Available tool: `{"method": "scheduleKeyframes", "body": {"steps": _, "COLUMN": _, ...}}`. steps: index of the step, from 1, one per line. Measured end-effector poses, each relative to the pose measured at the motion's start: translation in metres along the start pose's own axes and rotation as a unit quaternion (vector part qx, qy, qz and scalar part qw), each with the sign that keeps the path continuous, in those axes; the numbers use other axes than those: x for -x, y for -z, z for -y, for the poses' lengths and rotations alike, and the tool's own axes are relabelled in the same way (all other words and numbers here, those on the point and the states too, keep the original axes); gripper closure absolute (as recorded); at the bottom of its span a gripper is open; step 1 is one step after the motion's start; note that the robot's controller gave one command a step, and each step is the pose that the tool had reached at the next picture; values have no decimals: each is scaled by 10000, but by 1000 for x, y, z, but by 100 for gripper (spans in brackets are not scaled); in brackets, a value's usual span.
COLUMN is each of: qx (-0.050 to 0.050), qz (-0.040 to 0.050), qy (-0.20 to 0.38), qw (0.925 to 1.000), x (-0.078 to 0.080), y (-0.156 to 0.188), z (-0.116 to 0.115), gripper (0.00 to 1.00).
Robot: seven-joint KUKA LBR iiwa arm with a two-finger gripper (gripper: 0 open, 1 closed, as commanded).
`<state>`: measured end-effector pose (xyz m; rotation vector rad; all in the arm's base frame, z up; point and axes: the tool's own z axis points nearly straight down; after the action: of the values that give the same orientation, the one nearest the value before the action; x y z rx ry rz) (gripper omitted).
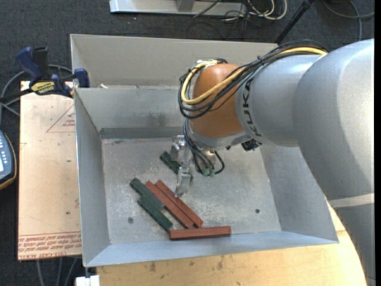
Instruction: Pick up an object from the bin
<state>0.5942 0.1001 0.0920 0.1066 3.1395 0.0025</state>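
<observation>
Grey-silver KUKA arm (309,100), the largest body in view, enters from the right and bends down over the middle of the bin; grey metal bin (89,159), with sloping walls and a scuffed, speckled floor, lies beneath it; orange cover (217,103), rounded and fixed at the wrist, sits above the bin's centre, with yellow cables (189,103) looped about its left side.

On the floor, left of centre and toward the near wall, lies a small cluster of flat bars; two red-brown bars (178,208) lie side by side and touching, running diagonally from upper left to lower right; a third red-brown bar (200,233) lies level along the foot of the near wall, its left end just beside the lower ends of the pair; two dark green bars (156,210) lie on the left of the pair, on the same diagonal, one a little further along than the other.

A small dark green block (169,159) lies apart from the cluster, nearer the far wall, just left of the wrist.

The gripper (180,186) hangs below the orange cover, its tip over the upper ends of the two red-brown bars; whether it is spread or pressed together cannot be told, and nothing is seen held in it.
</observation>
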Motion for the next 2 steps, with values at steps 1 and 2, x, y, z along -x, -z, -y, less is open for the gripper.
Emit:
{"method": "scheduleKeyframes", "body": {"steps": 1, "qx": 0, "qz": 0, "qy": 0, "qw": 10000, "x": 0, "y": 0, "z": 0, "gripper": 100}}
{"method": "scheduleKeyframes", "body": {"steps": 2, "qx": 0, "qz": 0, "qy": 0, "qw": 10000, "x": 0, "y": 0, "z": 0, "gripper": 0}}
